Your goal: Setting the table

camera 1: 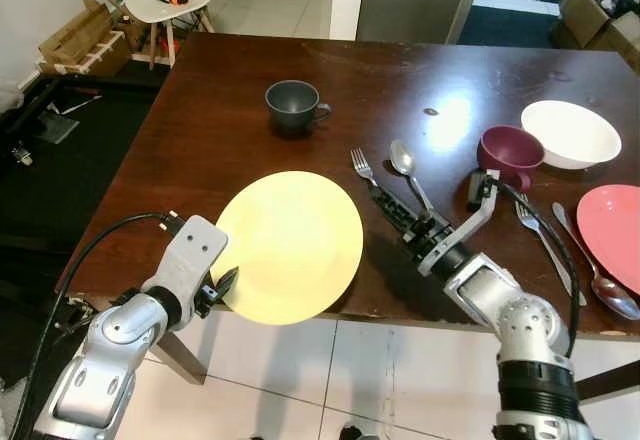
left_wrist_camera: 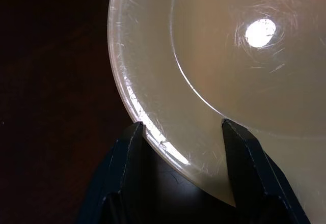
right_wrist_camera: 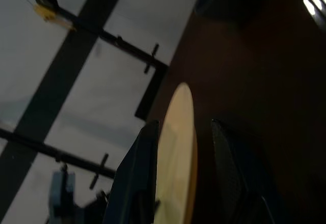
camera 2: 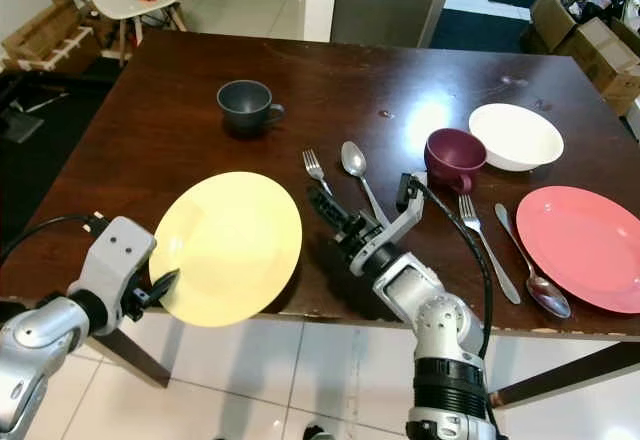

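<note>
Left gripper (camera 1: pixel 226 282) at the lower left of the frame, fingers (left_wrist_camera: pixel 127 152) spread a little, pinching the rim of the yellow plate (camera 1: pixel 290 245). Plate round, no long side, held up near flat above the near edge of the dark wood table (camera 1: pixel 210 120), partly sticking out over the edge. Right gripper (camera 1: pixel 385 203) low over the table in the middle, pointing up-left across the frame, just right of the plate, fingers apart, gripping nothing. Beside it a fork (camera 1: pixel 361 166) and spoon (camera 1: pixel 404 161), handles pointing toward the near edge. Grey cup (camera 1: pixel 293 103) further back.
</note>
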